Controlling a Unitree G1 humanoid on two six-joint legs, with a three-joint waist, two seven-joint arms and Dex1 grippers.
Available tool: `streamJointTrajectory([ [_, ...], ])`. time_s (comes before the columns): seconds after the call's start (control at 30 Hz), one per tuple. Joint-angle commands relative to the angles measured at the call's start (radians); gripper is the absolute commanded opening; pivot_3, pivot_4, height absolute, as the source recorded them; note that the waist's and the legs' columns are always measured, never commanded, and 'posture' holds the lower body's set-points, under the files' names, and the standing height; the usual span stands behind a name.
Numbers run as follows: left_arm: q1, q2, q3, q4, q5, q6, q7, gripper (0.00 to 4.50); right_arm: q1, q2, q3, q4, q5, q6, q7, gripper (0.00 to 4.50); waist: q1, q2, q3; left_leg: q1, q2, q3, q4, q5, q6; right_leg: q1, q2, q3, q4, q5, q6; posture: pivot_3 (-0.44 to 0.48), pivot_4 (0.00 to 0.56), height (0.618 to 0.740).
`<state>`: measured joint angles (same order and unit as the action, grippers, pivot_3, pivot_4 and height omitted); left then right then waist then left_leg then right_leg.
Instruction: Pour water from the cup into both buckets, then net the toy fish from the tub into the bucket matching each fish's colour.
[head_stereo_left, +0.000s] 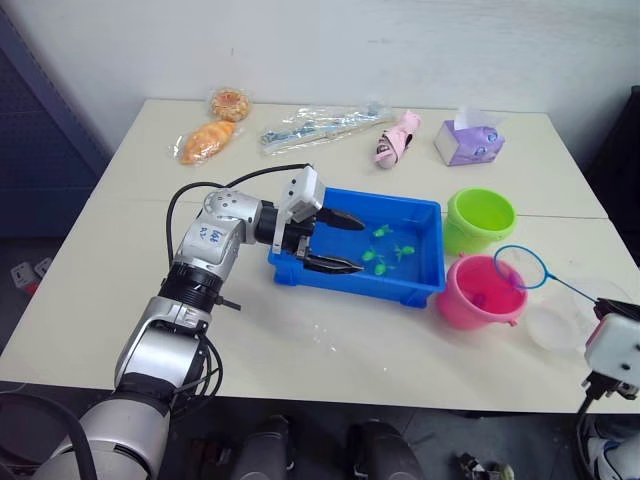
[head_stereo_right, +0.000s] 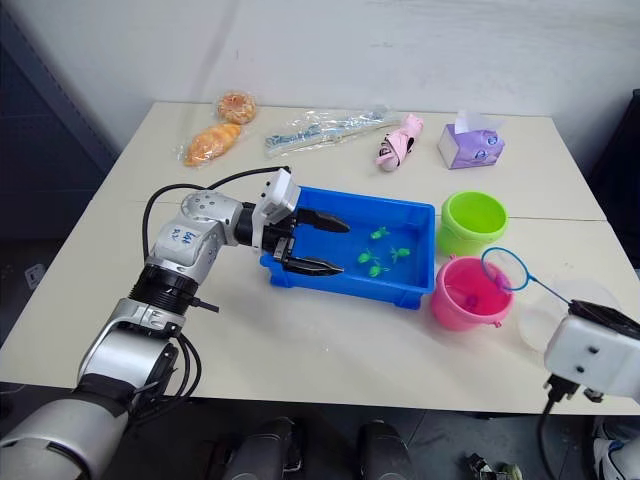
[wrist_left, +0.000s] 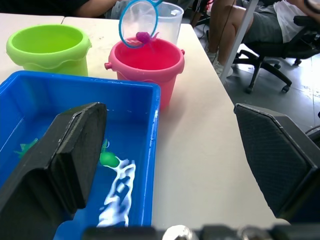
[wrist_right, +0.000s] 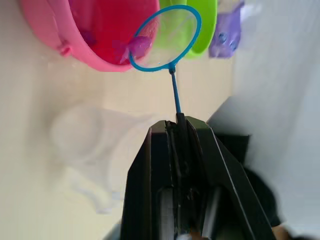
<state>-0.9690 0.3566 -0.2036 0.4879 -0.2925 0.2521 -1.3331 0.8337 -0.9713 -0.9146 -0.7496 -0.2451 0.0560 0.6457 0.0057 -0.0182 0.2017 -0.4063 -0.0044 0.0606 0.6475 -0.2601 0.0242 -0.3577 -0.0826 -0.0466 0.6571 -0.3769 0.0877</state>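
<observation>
The blue tub (head_stereo_left: 400, 204) sits mid-table with water and four small green toy fish (head_stereo_left: 380, 232) in it. My left gripper (head_stereo_left: 342, 242) is open and is held in the air above the tub. My right gripper (wrist_right: 179, 122) is shut on the thin handle of the net (head_stereo_left: 520, 267). The blue hoop hangs over the pink bucket (head_stereo_left: 478, 296) with a pink fish (wrist_right: 137, 46) in its mesh. The lime green bucket (head_stereo_left: 480, 218) stands just behind the pink one. The clear cup (head_stereo_left: 560, 322) stands upright at the right.
Along the table's back lie two bagged pastries (head_stereo_left: 206, 141), a long plastic-wrapped pack (head_stereo_left: 320, 125), a pink plush toy (head_stereo_left: 398, 140) and a purple tissue box (head_stereo_left: 468, 141). Seated people and an office chair (wrist_left: 265, 75) are just past the table's right edge.
</observation>
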Motion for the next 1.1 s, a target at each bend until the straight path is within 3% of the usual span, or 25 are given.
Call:
streamJointTrajectory([
  [0.03, -0.011, 0.009, 0.023, -0.019, -0.001, -0.004, -0.001, 4.37, -0.023, 0.013, -0.052, 0.092, -0.120, -0.215, -0.021, 0.00, 0.000, 0.000, 0.000, 0.000, 0.000, 0.000, 0.000, 0.000, 0.000, 0.000, 0.000, 0.000, 0.000, 0.000, 0.000, 0.000, 0.150, 0.739],
  [0.17, -0.001, 0.024, 0.031, -0.032, 0.002, 0.006, 0.007, 4.37, -0.078, -0.001, -0.053, 0.120, -0.098, -0.338, 0.018, 0.00, -0.001, 0.000, 0.000, 0.000, 0.000, 0.000, 0.000, 0.001, -0.001, 0.000, 0.000, 0.000, 0.000, 0.000, 0.000, 0.000, 0.150, 0.739],
  [0.23, 0.000, 0.030, 0.034, -0.034, 0.001, 0.013, 0.010, 4.37, -0.120, 0.013, -0.041, 0.124, -0.052, -0.311, 0.032, 0.00, -0.003, 0.000, 0.000, 0.000, 0.000, 0.000, 0.000, 0.001, -0.001, 0.000, 0.000, 0.000, 0.000, 0.000, 0.000, 0.000, 0.150, 0.739],
  [0.3, 0.008, 0.040, 0.036, -0.037, 0.002, 0.022, 0.012, 4.37, -0.227, 0.018, -0.029, 0.144, 0.072, -0.139, 0.039, 0.00, -0.003, 0.000, 0.000, 0.001, 0.001, -0.001, 0.000, 0.001, -0.002, 0.001, 0.001, 0.000, 0.000, 0.000, 0.000, 0.000, 0.150, 0.739],
  [0.37, 0.019, 0.052, 0.038, -0.034, 0.008, 0.027, 0.019, 4.37, -0.363, 0.035, 0.030, 0.109, 0.311, 0.141, 0.017, 0.00, -0.003, 0.000, 0.000, 0.001, 0.001, -0.001, 0.000, 0.001, -0.002, 0.001, 0.001, 0.000, 0.000, 0.000, 0.000, 0.000, 0.150, 0.739],
  [0.47, 0.045, 0.077, 0.045, -0.054, 0.010, 0.042, 0.032, 4.37, -0.522, 0.056, 0.174, 0.049, 0.657, 0.424, -0.039, 0.00, -0.010, 0.000, 0.000, 0.001, 0.002, 0.000, 0.001, 0.001, -0.002, 0.002, 0.001, 0.000, 0.001, 0.000, -0.001, 0.000, 0.150, 0.739],
  [0.5, 0.058, 0.089, 0.046, -0.070, 0.014, 0.043, 0.041, 4.37, -0.601, 0.055, 0.235, 0.045, 0.698, 0.498, -0.041, 0.00, -0.010, 0.000, 0.000, 0.002, 0.002, -0.002, 0.002, 0.001, -0.002, 0.003, 0.001, -0.001, 0.001, 0.000, -0.001, 0.000, 0.150, 0.739],
  [0.63, 0.098, 0.118, 0.061, -0.134, 0.014, 0.063, 0.072, 4.37, -0.824, -0.036, 0.424, 0.146, 0.660, 0.574, -0.030, 0.00, -0.011, 0.000, 0.000, 0.002, 0.004, -0.005, 0.002, 0.002, -0.003, 0.003, 0.001, -0.003, 0.002, 0.000, -0.003, 0.000, 0.150, 0.739],
  [0.83, 0.178, 0.175, 0.091, -0.280, 0.000, 0.138, 0.114, 4.37, -1.040, -0.250, 0.812, 0.467, 0.245, 0.161, 0.100, 0.00, -0.004, 0.005, 0.002, 0.001, 0.002, -0.006, 0.002, 0.002, -0.002, 0.001, 0.000, -0.003, 0.003, 0.000, -0.003, 0.000, 0.150, 0.739],
  [0.97, 0.222, 0.208, 0.121, -0.371, -0.015, 0.193, 0.152, 4.37, -1.246, -0.260, 0.990, 0.662, 0.085, -0.063, 0.156, 0.00, -0.008, 0.005, 0.002, -0.001, 0.000, -0.004, 0.002, 0.000, 0.001, 0.000, -0.002, -0.002, 0.002, 0.000, -0.003, 0.000, 0.150, 0.739],
  [1.1, 0.261, 0.229, 0.145, -0.440, -0.029, 0.234, 0.177, 4.37, -1.373, -0.226, 1.083, 0.770, 0.007, -0.195, 0.201, 0.00, -0.010, 0.005, 0.002, -0.002, 0.000, -0.003, 0.003, 0.000, 0.001, -0.001, -0.003, -0.002, 0.002, 0.000, -0.003, 0.000, 0.150, 0.739],
])
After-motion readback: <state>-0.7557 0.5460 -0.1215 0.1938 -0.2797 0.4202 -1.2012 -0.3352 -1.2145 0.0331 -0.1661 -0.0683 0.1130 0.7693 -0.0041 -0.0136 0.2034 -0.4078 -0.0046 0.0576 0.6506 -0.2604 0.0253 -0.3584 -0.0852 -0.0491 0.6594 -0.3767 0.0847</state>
